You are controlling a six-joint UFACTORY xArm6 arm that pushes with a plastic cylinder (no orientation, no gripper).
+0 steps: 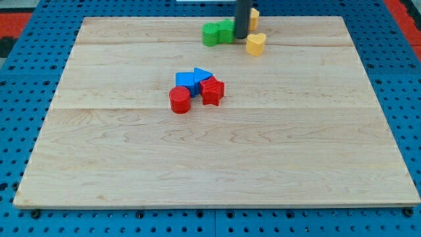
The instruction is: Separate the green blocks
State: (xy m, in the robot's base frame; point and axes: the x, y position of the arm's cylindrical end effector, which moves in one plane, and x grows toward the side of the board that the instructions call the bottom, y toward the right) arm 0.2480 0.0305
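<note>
Two green blocks sit touching near the view's top, right of centre: a rounded green block (211, 34) on the left and a second green block (226, 30) on its right, its shape unclear. My tip (241, 36) is the lower end of the dark rod, right against the right side of the second green block. A yellow heart-shaped block (256, 44) lies just right of and below the tip. Another yellow block (254, 16) is partly hidden behind the rod.
In the board's middle is a tight cluster: a red cylinder (179, 100), a red star-shaped block (212, 90), a blue cube (186, 81) and a blue triangular block (202, 75). The wooden board (217, 164) lies on a blue pegboard surface.
</note>
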